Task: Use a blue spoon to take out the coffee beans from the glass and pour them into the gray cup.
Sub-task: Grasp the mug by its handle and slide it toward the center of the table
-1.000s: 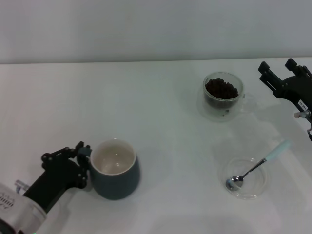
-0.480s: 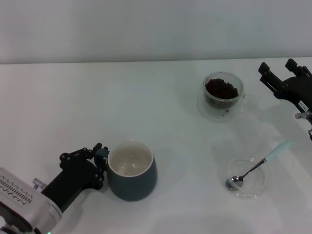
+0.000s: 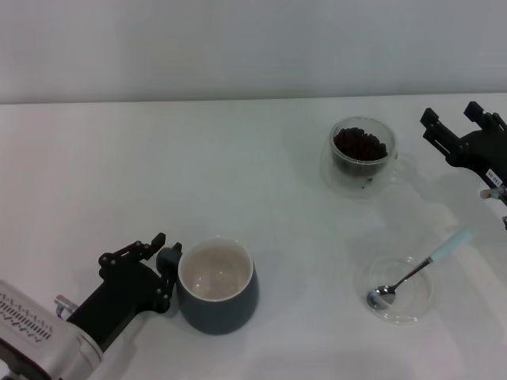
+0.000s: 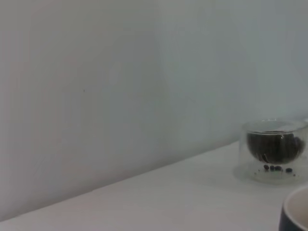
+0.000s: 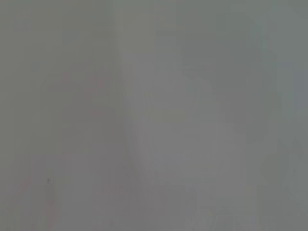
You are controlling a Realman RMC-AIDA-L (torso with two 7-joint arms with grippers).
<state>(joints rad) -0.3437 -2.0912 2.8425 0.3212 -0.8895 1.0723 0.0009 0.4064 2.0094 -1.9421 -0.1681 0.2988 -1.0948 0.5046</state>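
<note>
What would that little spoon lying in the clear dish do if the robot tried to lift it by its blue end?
The blue spoon would probably stay stiff, since its stem looks like metal. It may pivot or slide first: its bowl sits in the glass saucer while the pale handle overhangs the rim. The thin, shiny stem likely offers little to grip, so it could slip.

I see a white table. Resting directly on it: the gray cup near the front, the glass farther back to the right, and a clear saucer front right, well apart from both.
</note>
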